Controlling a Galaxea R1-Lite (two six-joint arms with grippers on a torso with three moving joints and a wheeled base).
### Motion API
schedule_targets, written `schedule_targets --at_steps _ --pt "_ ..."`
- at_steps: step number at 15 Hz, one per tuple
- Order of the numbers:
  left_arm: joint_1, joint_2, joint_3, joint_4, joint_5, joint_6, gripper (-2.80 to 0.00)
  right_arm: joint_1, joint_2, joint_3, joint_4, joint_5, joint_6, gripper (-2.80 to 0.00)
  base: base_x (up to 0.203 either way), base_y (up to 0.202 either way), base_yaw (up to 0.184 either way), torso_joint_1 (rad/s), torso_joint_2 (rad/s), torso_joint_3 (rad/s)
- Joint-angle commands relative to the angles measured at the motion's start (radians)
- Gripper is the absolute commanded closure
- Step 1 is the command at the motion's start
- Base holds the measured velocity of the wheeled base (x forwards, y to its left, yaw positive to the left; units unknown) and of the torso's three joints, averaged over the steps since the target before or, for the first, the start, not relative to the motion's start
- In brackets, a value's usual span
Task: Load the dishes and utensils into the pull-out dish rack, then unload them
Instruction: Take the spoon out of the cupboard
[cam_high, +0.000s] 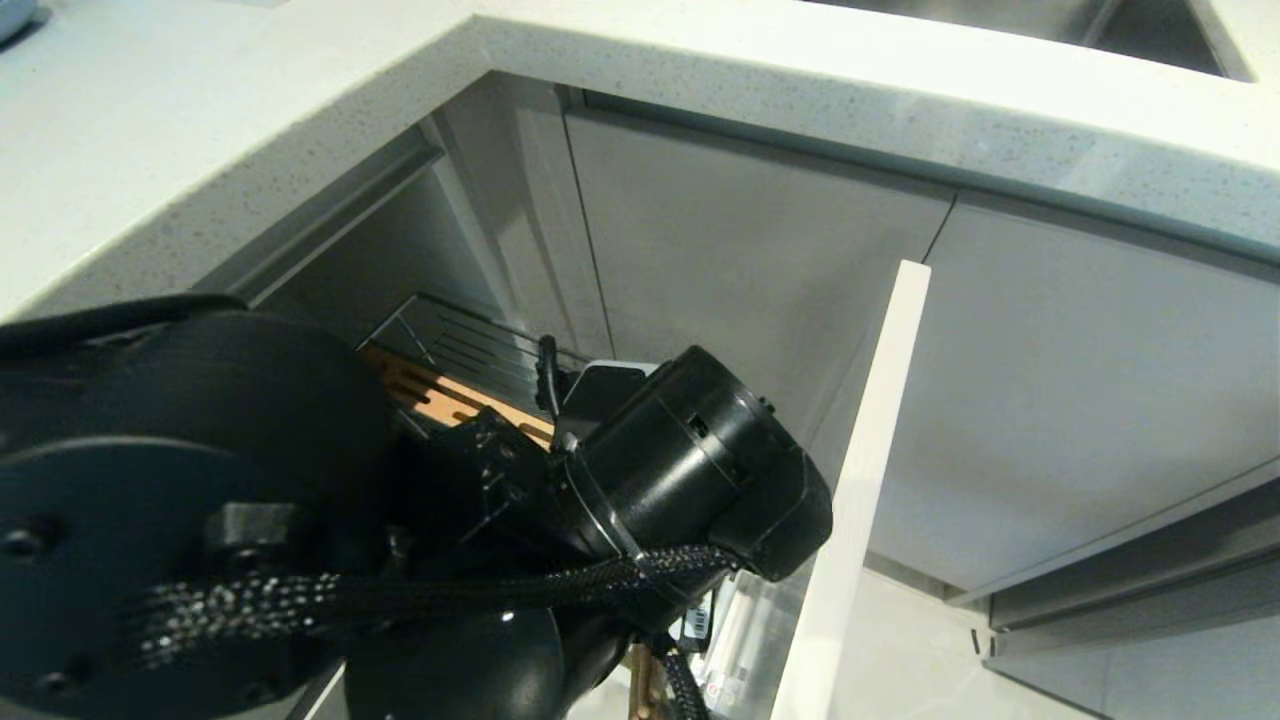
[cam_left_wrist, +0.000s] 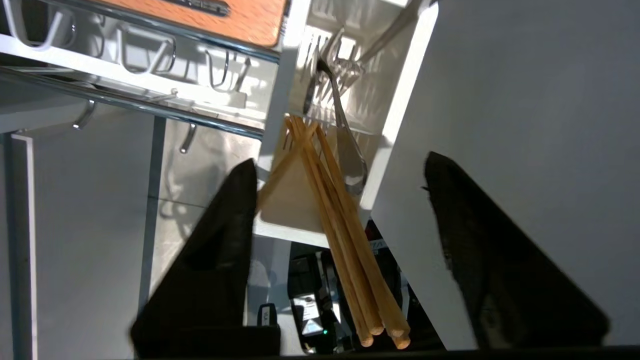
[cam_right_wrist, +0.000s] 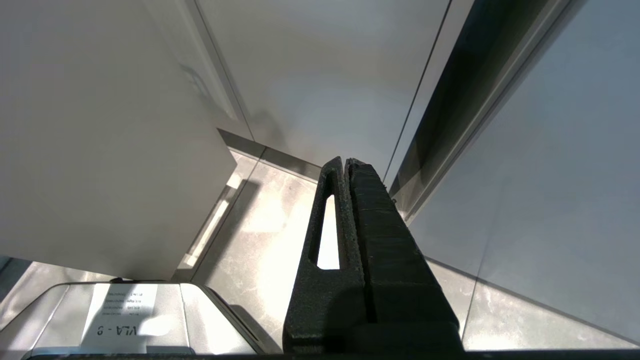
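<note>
Chopsticks (cam_left_wrist: 350, 250) overhang tub rim (cam_left_wrist: 280, 232), tool (cam_left_wrist: 340, 200) apart

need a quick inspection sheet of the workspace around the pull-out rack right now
surface: speckled pale countertop overhead, a bluish object at its far left corner.
job's things: chopsticks and metal spoon lean in the white cutlery tub of the pull-out dish rack; plate and bowl not seen.
clutter: nothing seen.
grippers: left gripper open, just behind the chopsticks, holding nothing; right gripper shut, empty, parked low over the floor.
cables: braided black cable along the left arm.
surroundings: wooden strip in the rack, pale cabinet front pulled out, grey cabinet doors, tiled floor.
</note>
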Motion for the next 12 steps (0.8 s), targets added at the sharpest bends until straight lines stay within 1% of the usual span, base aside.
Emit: schedule_targets --at_steps 1,4,8,10,12 --pt "-0.003 0.022 0.011 -0.002 0.004 -0.004 -2.8 0.0 0.0 0.002 0.0 0.0 0.0 0.0 0.0 0.0 0.0 0.0 0.0 0.0" --pt "-0.007 0.031 0.045 -0.06 -0.005 0.006 -2.8 0.0 0.0 0.002 0.0 0.0 0.0 0.0 0.0 0.0 0.0 0.0 0.0 0.0" --pt "-0.006 0.052 0.104 -0.16 -0.005 0.057 -2.8 0.0 0.0 0.002 0.0 0.0 0.0 0.0 0.0 0.0 0.0 0.0 0.0 0.0" --pt "-0.005 0.067 0.122 -0.208 -0.005 0.065 -2.8 0.0 0.0 0.002 0.0 0.0 0.0 0.0 0.0 0.0 0.0 0.0 0.0 0.0" --pt "-0.004 0.079 0.129 -0.228 -0.005 0.068 -2.8 0.0 0.0 0.002 0.0 0.0 0.0 0.0 0.0 0.0 0.0 0.0 0.0 0.0"
